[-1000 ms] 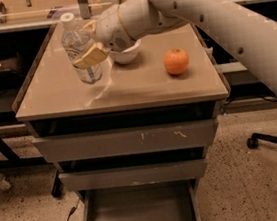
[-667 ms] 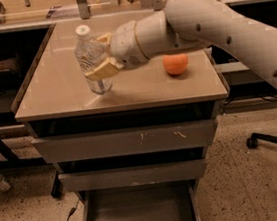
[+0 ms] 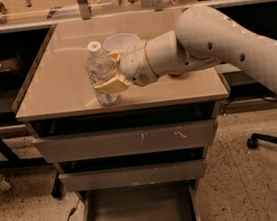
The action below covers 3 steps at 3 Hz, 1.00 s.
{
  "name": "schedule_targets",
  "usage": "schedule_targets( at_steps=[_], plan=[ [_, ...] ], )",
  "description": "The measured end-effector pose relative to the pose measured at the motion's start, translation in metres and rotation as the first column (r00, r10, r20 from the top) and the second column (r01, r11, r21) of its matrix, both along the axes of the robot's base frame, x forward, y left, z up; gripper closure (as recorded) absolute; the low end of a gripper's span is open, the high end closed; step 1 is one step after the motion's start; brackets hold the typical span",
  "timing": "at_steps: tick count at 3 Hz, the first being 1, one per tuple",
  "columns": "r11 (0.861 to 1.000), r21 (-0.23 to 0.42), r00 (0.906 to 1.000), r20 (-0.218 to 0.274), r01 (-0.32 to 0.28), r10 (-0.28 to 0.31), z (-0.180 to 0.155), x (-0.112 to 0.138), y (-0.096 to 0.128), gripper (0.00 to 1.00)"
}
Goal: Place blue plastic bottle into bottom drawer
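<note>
The flat tan cabinet top carries a white round bowl near its middle and the white-capped blue plastic bottle, which seems to stand upright by the front edge, clasped by the gripper

Upright blue plastic bottle in claw; bottom drawer open below.

White, dark-dotted arm; tan-fingered hand at the tabletop's front.
</note>
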<state>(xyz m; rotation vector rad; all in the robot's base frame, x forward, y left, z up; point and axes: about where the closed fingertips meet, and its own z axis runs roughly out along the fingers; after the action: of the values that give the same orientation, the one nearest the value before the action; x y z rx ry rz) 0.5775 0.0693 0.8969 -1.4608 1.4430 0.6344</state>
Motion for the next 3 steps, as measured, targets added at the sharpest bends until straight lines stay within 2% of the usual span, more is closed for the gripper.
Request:
schedule_targets(
  at_steps=[1, 2, 3],
  plan=[
    [1.000, -0.026, 0.9997, -0.019, -0.016, 0.015, -0.001, -0.008, 0.001, 1.00],
    [1.000, -0.022, 0.9962, -0.086, 0.013, -0.015, 0.000, -0.045, -0.001, 1.00],
    [0.996, -0.048, 0.9844, -0.158, 0.072, -0.079, -0.024, -0.101, -0.016, 1.00]
  ],
)
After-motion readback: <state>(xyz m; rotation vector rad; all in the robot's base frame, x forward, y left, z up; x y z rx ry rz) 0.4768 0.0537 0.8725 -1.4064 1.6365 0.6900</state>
